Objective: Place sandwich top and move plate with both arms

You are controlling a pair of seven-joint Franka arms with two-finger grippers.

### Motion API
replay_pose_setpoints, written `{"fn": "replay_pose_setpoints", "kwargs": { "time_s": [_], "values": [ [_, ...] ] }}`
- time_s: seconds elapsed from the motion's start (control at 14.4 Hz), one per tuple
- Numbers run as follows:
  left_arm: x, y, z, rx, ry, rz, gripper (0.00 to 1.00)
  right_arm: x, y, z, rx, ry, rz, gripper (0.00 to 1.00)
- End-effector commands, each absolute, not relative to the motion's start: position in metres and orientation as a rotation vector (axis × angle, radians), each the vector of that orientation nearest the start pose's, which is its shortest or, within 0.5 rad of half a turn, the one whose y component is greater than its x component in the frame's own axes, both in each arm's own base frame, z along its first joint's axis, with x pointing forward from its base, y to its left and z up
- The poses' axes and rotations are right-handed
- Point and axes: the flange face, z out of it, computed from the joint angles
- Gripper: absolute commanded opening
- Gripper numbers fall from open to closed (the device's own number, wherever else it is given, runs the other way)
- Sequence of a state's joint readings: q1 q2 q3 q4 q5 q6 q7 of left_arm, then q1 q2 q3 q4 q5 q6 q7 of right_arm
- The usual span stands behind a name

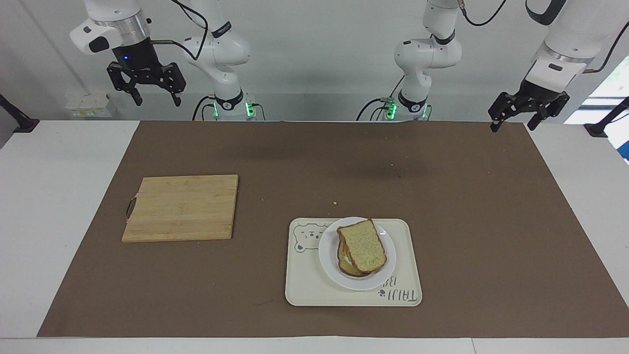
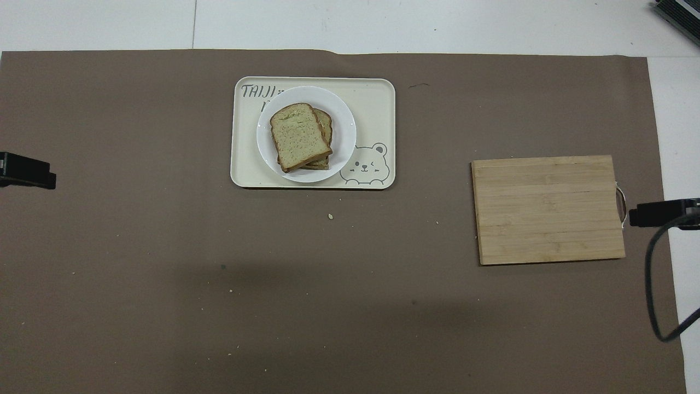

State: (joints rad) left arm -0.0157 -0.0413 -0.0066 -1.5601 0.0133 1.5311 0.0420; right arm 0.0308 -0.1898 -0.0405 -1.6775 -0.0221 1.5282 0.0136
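With the pale speckled sandwich top [image 1: 364, 245] capping the stack on the small round white plate [image 1: 329, 265], both jobs look finished, so the black left gripper [image 1: 513, 122] and right gripper [image 1: 156, 100] hang wide and empty.

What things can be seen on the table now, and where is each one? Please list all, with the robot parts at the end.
sandwich top: one, pale with brown crust, on the lower bread slice on the plate.
lower bread slice: one, brown crust, under the sandwich top.
plate: one, white, on the tray.
tray: one, cream with bear drawing, mid-table.
cutting board: one, light wood, toward the right arm's end, nearer to the robots than the tray.
mat: one, brown, covers the table.
left tool: one, black, open, empty, raised over the mat's corner.
right tool: one, black, open, empty, raised at its own end.
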Motion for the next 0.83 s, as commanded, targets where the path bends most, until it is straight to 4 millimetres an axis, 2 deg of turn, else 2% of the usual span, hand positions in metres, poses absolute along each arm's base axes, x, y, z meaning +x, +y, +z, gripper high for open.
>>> {"fn": "replay_pose_setpoints", "kwargs": {
  "time_s": [0.0, 0.21, 0.35, 0.76],
  "values": [
    [0.526, -0.005, 0.646, -3.143, 0.21, 0.043, 1.0, 0.484, -0.013, 0.672, -3.15, 0.006, -0.058, 1.0],
    [0.523, -0.004, 0.649, -3.142, 0.216, 0.038, 1.0, 0.484, -0.013, 0.672, -3.149, 0.006, -0.06, 1.0],
    [0.524, 0.005, 0.65, -3.146, 0.187, 0.03, 1.0, 0.484, -0.013, 0.672, -3.15, 0.006, -0.058, 1.0],
    [0.523, 0.003, 0.649, -3.146, 0.192, 0.045, 1.0, 0.484, -0.013, 0.672, -3.15, 0.006, -0.058, 1.0]
  ]
}}
